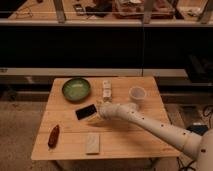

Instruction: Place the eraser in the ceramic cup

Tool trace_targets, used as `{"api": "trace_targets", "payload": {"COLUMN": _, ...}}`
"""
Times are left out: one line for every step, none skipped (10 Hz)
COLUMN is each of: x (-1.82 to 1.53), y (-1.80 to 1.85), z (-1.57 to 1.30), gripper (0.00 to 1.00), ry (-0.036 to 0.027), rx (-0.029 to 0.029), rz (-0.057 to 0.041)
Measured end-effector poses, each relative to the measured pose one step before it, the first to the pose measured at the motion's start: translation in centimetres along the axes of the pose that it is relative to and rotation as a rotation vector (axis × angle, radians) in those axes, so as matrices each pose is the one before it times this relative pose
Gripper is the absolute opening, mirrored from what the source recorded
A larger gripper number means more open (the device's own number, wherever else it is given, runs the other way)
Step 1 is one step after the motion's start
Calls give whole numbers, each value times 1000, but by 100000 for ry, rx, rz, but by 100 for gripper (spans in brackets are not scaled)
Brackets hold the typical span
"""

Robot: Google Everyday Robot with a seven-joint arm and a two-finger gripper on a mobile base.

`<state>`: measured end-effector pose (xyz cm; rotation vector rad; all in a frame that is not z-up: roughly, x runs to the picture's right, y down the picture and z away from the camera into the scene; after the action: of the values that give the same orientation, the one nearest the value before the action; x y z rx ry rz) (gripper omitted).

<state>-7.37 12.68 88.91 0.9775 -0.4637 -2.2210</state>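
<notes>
Now | gripper (98, 111) just beside eraser (86, 111), grip state cannot tell | ceramic cup (137, 94) apart, upright

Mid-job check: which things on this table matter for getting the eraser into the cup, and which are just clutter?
Job in hand:
eraser
ceramic cup
tool, low over the table at the eraser's right end

Just lying about:
green bowl
red object
beige block
small pale pieces, between bowl and cup
</notes>
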Motion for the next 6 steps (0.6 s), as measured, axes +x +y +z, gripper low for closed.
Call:
{"api": "trace_targets", "payload": {"x": -91, "y": -143, "z": 121, "gripper": 80, "ry": 205, "rx": 186, "rz": 292}}
{"api": "trace_targets", "payload": {"x": -17, "y": -89, "z": 80, "gripper": 80, "ry": 220, "rx": 134, "rz": 255}}
{"api": "trace_targets", "payload": {"x": -64, "y": -101, "z": 86, "gripper": 80, "ry": 58, "rx": 156, "rz": 65}}
{"api": "trace_targets", "payload": {"x": 24, "y": -89, "z": 148, "gripper": 80, "ry": 83, "rx": 145, "rz": -363}}
{"api": "trace_targets", "payload": {"x": 102, "y": 15, "z": 119, "gripper": 80, "ry": 136, "rx": -27, "rz": -367}}
{"api": "trace_targets", "payload": {"x": 53, "y": -56, "z": 224, "gripper": 80, "ry": 18, "rx": 188, "rz": -445}}
